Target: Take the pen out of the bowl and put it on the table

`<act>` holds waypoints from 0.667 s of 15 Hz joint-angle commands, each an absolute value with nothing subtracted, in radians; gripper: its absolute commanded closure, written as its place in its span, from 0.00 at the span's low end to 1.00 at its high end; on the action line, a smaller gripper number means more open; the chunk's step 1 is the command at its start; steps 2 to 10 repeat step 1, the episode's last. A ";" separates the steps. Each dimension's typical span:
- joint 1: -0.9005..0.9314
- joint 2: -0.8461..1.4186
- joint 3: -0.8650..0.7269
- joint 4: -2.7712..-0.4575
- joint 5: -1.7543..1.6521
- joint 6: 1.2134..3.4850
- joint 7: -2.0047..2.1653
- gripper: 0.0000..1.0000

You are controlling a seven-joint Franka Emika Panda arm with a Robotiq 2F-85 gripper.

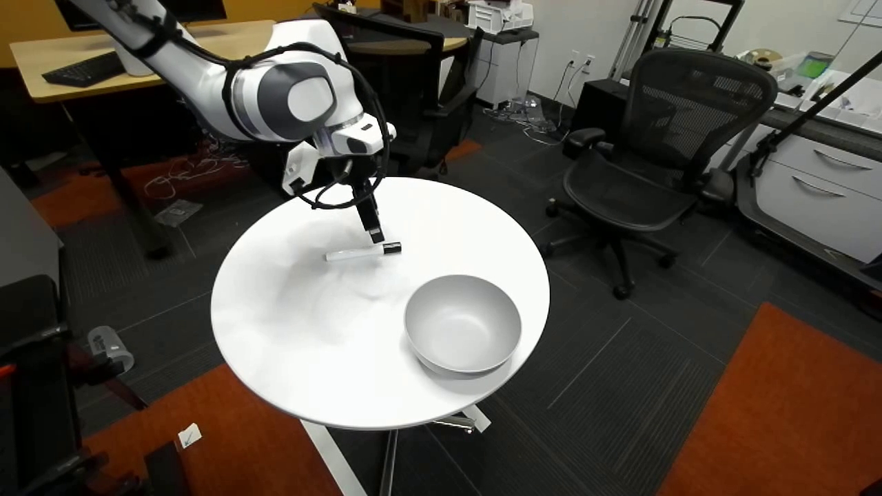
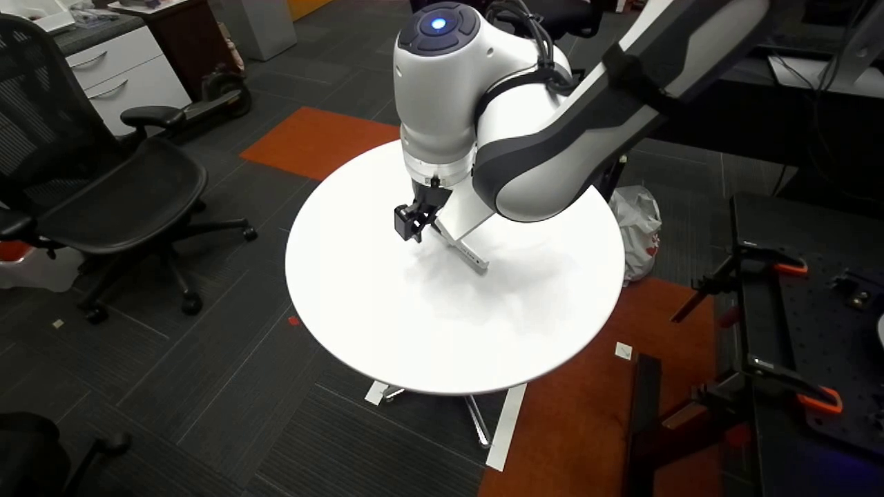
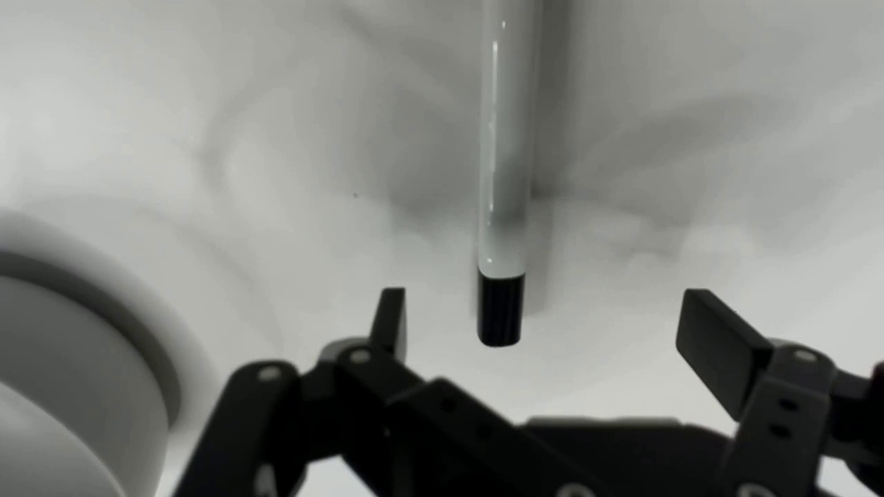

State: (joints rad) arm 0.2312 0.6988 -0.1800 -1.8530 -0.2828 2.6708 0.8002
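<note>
Charcoal carpet point(image 1: 620, 399) runs across the room; a wood desk point(image 1: 234, 40) stands beyond the round white table point(image 1: 275, 324). Near the table's edge sits the bowl point(image 1: 463, 324), nothing in it. The gripper point(image 3: 552, 328) hangs with its jaws wide apart, holding nothing, just by the pen point(image 3: 504, 172), which lies flat on the table, well in from the edge. I'd say the task is done; the pen is out of the bowl and on the table.

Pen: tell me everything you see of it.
The pen has a smooth, glossy white barrel, plastic by its look, and a black end, apparently capped. It lies flat on the white table, outside the bowl. In the wrist view that end shows between the spread fingers of the gripper, neither touching it.
</note>
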 commanded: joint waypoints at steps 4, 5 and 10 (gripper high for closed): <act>0.249 0.701 -0.198 -1.852 -0.256 2.672 0.777 0.00; 0.249 0.701 -0.198 -1.852 -0.256 2.672 0.777 0.00; 0.249 0.701 -0.198 -1.852 -0.256 2.672 0.777 0.00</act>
